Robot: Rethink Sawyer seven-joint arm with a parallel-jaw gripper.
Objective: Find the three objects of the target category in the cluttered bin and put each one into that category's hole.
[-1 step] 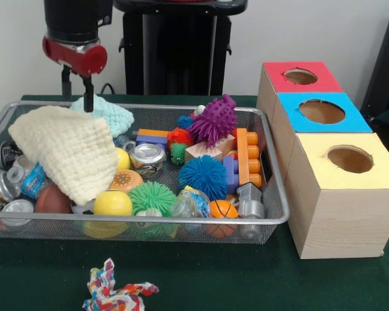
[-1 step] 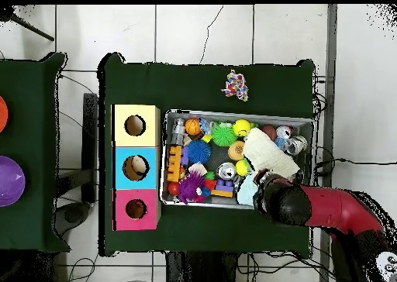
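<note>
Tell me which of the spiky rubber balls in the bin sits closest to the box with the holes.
The purple spiky ball, at the bin's far edge, nearest the red-topped box. The blue one sits mid-bin; the green one is nearer the front wall.

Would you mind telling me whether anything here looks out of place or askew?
Yes. A multicoloured knotted rope toy lies on the green table, outside the wire mesh bin that holds everything else. Inside the bin, a cream knitted cloth is draped unevenly over the clutter, hiding whatever sits beneath it.
</note>
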